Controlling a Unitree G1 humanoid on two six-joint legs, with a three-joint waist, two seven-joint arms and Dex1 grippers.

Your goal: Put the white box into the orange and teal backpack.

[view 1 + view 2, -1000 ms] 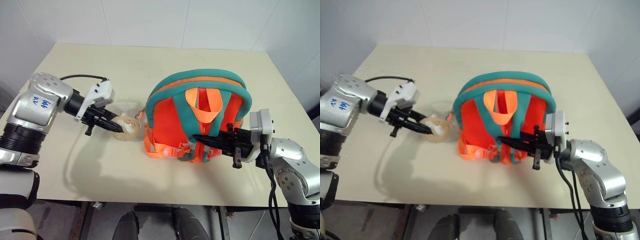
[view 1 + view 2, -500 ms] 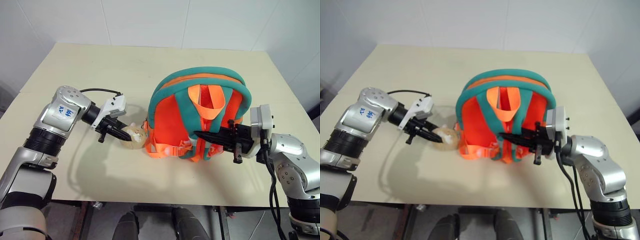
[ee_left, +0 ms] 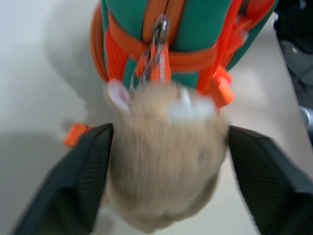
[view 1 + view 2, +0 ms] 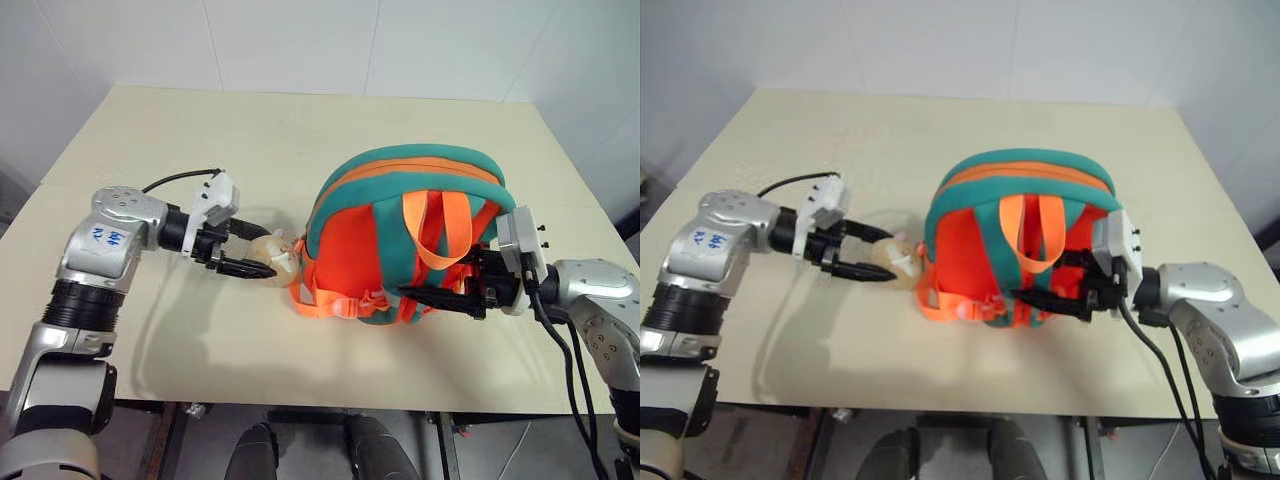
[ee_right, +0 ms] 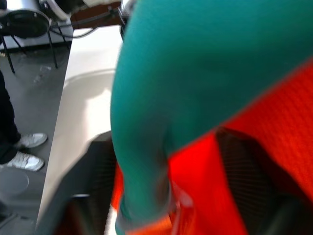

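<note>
Scene: You are looking down at a pale counter (image 4: 150,330) with the orange and teal backpack (image 4: 400,230) lying near its middle, straps and back panel facing you, and a hand at each end of it.

Backpack: Its rounded teal top points away from you. The orange zipper trim along that top looks closed, as far as these views show.

White box: You cannot see it on the counter or in either hand. The likeliest reading is that it already sits inside the backpack, but nothing here shows the inside.

Plush head: The tan plush animal head (image 4: 272,256) lies on the counter just beside the backpack's left edge, hanging from a zipper pull (image 3: 157,34).

Left hand: Your left hand (image 4: 245,250) has its fingers (image 3: 78,181) spread apart on either side of the plush head, very near it, not pinching it.

Right hand: Your right hand (image 4: 440,292) reaches in at the backpack's lower right corner among the straps. Its fingers (image 5: 95,181) stand apart with the teal strap edge between them, not clamped.

Progress: Judging from this, the packing and zipping look done, and both hands are letting go.

Left to do: Draw both hands clear of the backpack.
</note>
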